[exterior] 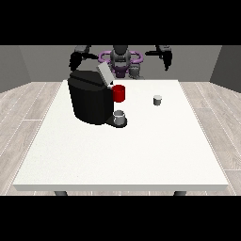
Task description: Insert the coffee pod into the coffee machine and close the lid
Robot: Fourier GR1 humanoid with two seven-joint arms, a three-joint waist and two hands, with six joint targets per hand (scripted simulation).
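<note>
The hand at the view's left (76,60) hangs raised behind the boxy black coffee machine (91,100), whose grey lid (104,74) stands tilted open. Further right, the small grey-white cylindrical coffee pod (157,100) sits upright on the white counter (122,155). The hand at the view's right (166,57) hovers above and behind the pod, nearer to it. I cannot tell how either hand's fingers lie.

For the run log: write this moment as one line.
coffee pod: on table, untouched | coffee machine: lid up | hand at view's left: raised, off table | hand at view's right: raised, off table
</note>
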